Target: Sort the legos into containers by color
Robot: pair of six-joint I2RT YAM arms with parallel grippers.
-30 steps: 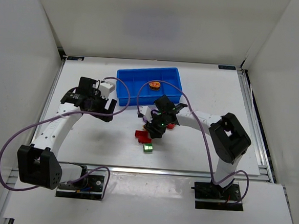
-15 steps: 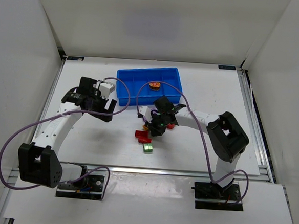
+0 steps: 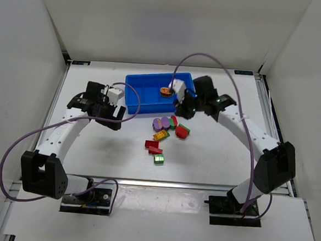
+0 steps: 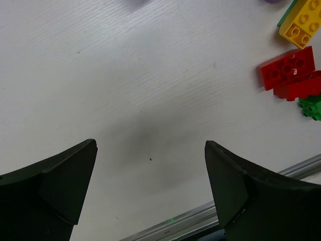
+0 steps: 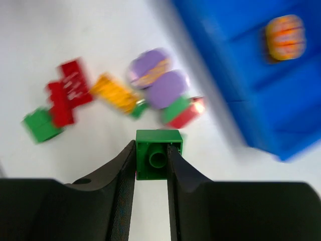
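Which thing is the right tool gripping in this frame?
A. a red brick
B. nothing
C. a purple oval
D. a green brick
D: the right wrist view shows a green brick clamped in the right tool, above the loose pieces on the table.

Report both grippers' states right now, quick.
Left gripper: open, holding nothing.
Right gripper: shut on a small green square plastic brick.
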